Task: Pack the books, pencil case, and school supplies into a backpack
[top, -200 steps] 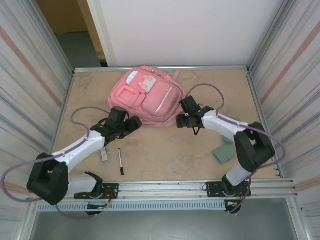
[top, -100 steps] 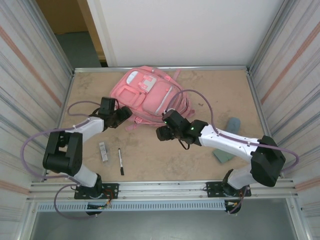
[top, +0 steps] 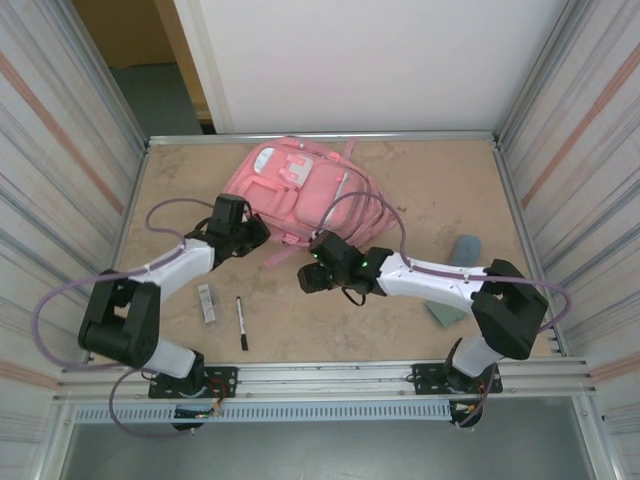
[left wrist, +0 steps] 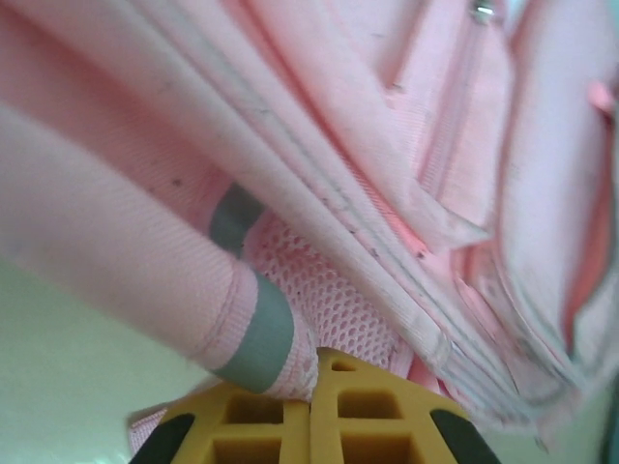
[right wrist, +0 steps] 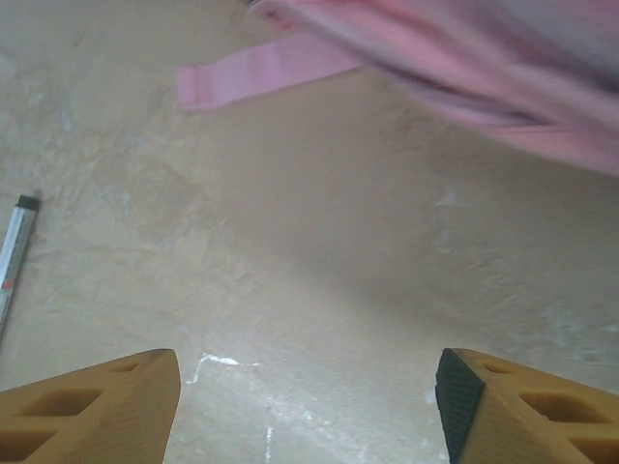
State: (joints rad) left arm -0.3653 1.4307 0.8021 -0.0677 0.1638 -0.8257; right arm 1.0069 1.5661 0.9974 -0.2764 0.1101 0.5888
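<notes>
My left gripper is clenched on the near edge of the pink backpack, which lies toward the far edge of the table, left of centre. My right gripper hangs released over bare board beside it. The pinch looks shallow, so a hard pull could slip the fabric or drag the whole bag.

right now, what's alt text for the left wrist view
The left end effector, yellow-tipped, is shut on the large pink fabric backpack, pinching its pink strap with grey bands beside pink mesh.
</notes>
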